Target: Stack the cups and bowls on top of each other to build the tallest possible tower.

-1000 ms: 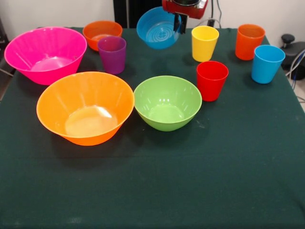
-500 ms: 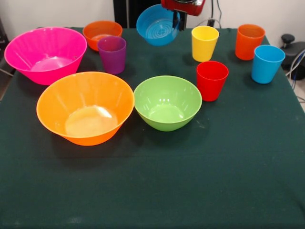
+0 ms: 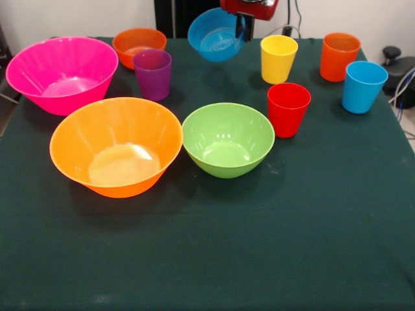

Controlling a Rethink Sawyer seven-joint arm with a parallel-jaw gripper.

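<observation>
My gripper (image 3: 245,27) hangs at the top of the front view, shut on the rim of a small blue bowl (image 3: 215,35) that is lifted off the table and tipped toward the camera. On the table stand a large pink bowl (image 3: 61,72), a large orange bowl (image 3: 117,146), a green bowl (image 3: 227,138) and a small orange bowl (image 3: 139,44). The cups all stand upright: purple (image 3: 153,74), yellow (image 3: 278,58), red (image 3: 288,109), orange (image 3: 339,56) and light blue (image 3: 363,86). Nothing is stacked.
A dark green cloth (image 3: 259,246) covers the table, with a broad bare stretch in front of the bowls. Black gear and cables (image 3: 399,68) sit off the right edge.
The blue bowl has risen a little in the gripper and tipped slightly. Everything on the table has stayed put.
</observation>
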